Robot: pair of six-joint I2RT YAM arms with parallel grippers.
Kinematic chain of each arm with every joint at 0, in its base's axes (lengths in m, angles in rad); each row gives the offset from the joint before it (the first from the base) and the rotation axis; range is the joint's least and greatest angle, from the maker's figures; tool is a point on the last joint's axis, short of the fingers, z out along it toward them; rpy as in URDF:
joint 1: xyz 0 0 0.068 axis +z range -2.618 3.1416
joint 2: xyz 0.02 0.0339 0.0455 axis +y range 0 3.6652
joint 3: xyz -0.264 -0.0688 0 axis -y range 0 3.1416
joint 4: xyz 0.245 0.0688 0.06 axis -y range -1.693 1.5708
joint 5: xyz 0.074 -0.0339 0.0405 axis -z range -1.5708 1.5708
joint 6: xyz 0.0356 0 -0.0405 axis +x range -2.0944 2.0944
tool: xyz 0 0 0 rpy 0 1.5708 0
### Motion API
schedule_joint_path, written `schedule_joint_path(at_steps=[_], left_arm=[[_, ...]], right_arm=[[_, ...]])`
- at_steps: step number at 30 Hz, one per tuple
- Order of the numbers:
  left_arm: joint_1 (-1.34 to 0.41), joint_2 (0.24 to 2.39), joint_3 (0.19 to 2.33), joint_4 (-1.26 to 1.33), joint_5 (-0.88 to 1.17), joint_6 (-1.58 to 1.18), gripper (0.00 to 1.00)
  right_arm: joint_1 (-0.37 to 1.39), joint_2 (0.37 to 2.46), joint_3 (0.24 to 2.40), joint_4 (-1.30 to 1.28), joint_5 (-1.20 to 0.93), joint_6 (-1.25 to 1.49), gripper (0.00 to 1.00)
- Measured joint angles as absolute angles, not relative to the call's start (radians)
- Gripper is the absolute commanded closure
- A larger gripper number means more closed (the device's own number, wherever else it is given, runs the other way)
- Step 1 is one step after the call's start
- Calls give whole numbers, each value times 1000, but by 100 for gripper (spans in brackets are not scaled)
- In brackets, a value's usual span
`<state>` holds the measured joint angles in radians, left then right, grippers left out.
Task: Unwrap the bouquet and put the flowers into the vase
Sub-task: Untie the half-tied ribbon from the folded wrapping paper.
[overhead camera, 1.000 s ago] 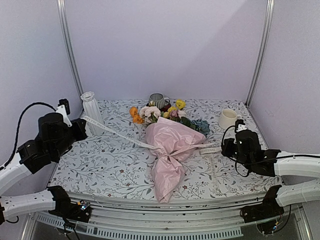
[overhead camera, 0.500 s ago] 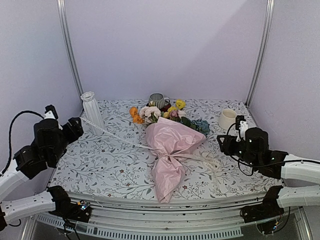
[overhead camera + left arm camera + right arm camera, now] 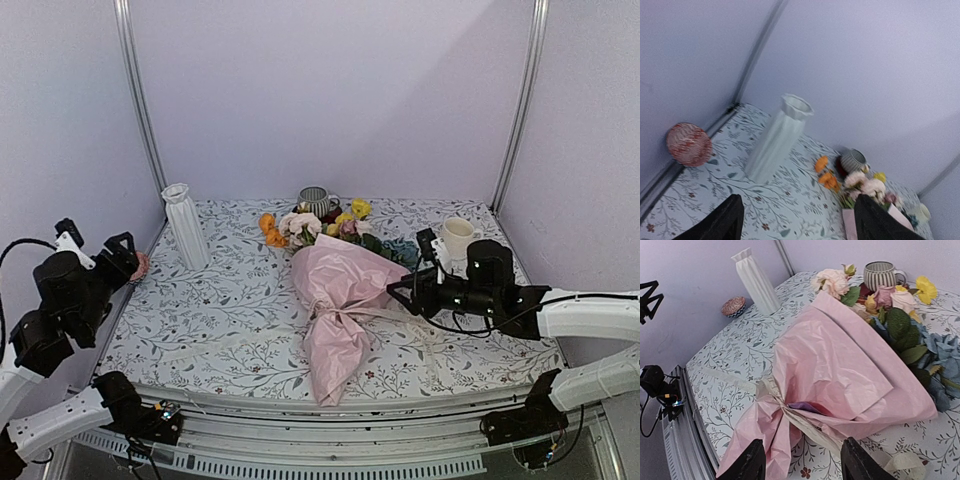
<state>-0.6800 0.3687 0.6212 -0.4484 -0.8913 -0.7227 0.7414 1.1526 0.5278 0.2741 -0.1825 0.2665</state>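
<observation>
The bouquet [image 3: 342,300] lies across the middle of the table in crinkled pink paper [image 3: 840,365], its flowers [image 3: 325,225] pointing to the back. Pale ribbon [image 3: 807,422] still circles its waist, with loose ends trailing over the cloth. The white ribbed vase [image 3: 186,226] stands upright at the back left. My right gripper [image 3: 404,291] hovers open just right of the paper with nothing between its fingers; its own view looks down on the tied waist [image 3: 805,466]. My left gripper [image 3: 97,238] is open and empty at the far left, raised off the table, facing the vase [image 3: 777,137].
A grey striped mug [image 3: 315,200] stands behind the flowers and a cream mug [image 3: 458,236] at the back right. A small pink ball-like object [image 3: 688,144] rests by the left wall. Metal frame posts rise at both back corners.
Both grippers have opened and let go of the ribbon ends, which dropped slack onto the table. The left arm drew back to the left; the right arm moved left up to the paper.
</observation>
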Motion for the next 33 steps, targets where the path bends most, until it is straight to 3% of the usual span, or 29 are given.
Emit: schedule_joint_path(at_steps=[6,16,28,33], left_arm=[[-679,384,472,-149,-442,-535,24],[-687,810,459,81,72,-505,29],[-790,1072,450,271,213,-505,37],[-828,1200,466,301,216,-503,44]], right_arm=[[760,1286,620,293,-288,235,50],[813,1493,765,291,-334,197,55],[822,1684,893,266,-345,190,59],[825,1753,934,240,-349,187,64]])
